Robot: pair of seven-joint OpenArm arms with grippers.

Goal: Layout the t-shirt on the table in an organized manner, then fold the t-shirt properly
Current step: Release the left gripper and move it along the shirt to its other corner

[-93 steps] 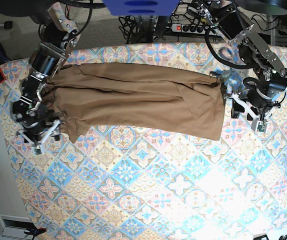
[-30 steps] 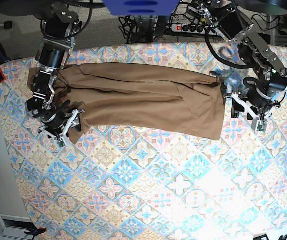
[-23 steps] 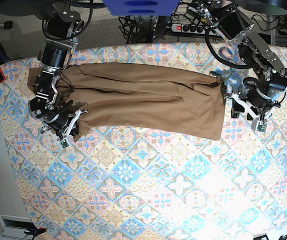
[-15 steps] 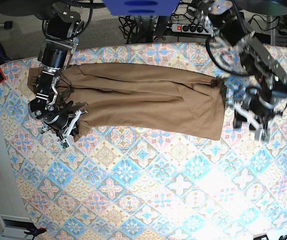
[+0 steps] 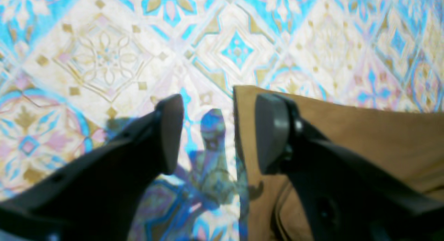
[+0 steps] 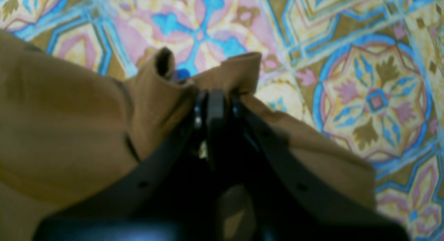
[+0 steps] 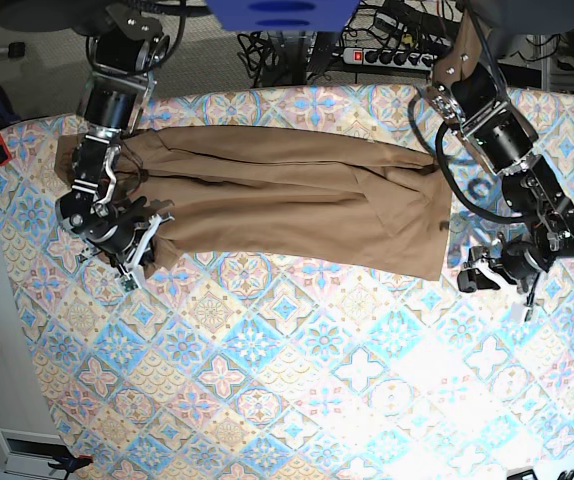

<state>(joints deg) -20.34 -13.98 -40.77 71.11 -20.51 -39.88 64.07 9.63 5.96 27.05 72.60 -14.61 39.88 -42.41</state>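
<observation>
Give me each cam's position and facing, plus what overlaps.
Base: overhead, looking down on the table and t-shirt; both arms show.
Left wrist: behind the open left tool, facing down at a t-shirt corner and tablecloth.
Right wrist: behind the right tool, shut on bunched t-shirt fabric.
Shared: all three see the t-shirt and tablecloth; base shows the left tool and right tool.
</observation>
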